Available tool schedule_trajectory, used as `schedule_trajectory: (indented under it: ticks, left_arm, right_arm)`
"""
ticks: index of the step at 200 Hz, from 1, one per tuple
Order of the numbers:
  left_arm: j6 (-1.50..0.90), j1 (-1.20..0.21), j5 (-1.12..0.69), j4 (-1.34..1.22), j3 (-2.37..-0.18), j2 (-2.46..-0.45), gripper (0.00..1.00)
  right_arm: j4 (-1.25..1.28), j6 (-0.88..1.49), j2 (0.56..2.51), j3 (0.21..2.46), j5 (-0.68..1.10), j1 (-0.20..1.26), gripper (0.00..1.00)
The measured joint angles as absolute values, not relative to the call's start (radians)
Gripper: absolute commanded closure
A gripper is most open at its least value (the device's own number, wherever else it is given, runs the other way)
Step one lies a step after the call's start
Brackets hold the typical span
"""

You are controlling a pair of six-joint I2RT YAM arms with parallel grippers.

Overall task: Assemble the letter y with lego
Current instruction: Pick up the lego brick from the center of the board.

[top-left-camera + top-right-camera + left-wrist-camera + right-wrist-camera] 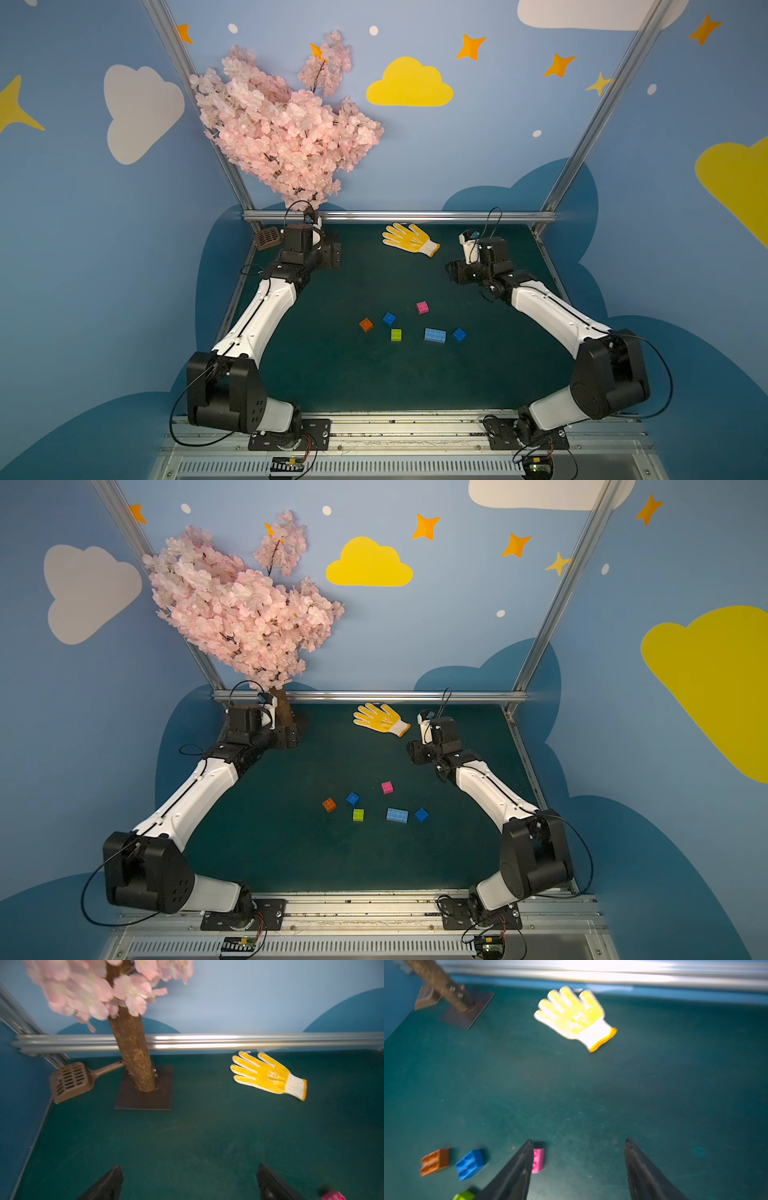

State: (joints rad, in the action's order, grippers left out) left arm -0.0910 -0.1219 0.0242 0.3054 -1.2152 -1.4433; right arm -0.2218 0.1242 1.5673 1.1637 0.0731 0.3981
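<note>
Right gripper (578, 1140) gapes empty near the pink brick (538, 1160)

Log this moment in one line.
lego: six bricks loose on mat, none joined | left gripper: open, empty | right gripper: open, empty

A robot lab cell: two white-and-black robot arms (257, 316) are flanking a dark green tabletop (374, 374) inside cloud-painted blue walls (478, 145).
</note>
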Motion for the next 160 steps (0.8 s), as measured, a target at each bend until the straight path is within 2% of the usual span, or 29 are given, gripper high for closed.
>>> schedule_trajectory:
  ticks: [52,94,160]
  left_arm:
    - [-0.200,-0.110,-0.144,0.362,-1.067,-1.438,0.00]
    - [-0.290,-0.102,-0.130,0.408,-1.110,-1.439,0.00]
    - [-0.337,-0.098,-0.081,0.411,-1.122,-1.420,0.00]
  right_arm:
    - [-0.482,0.112,1.831,1.418,0.129,0.523,0.31]
    - [-0.617,0.093,1.991,1.538,0.133,0.600,0.38]
    - [-0.691,0.092,2.050,1.556,0.089,0.604,0.36]
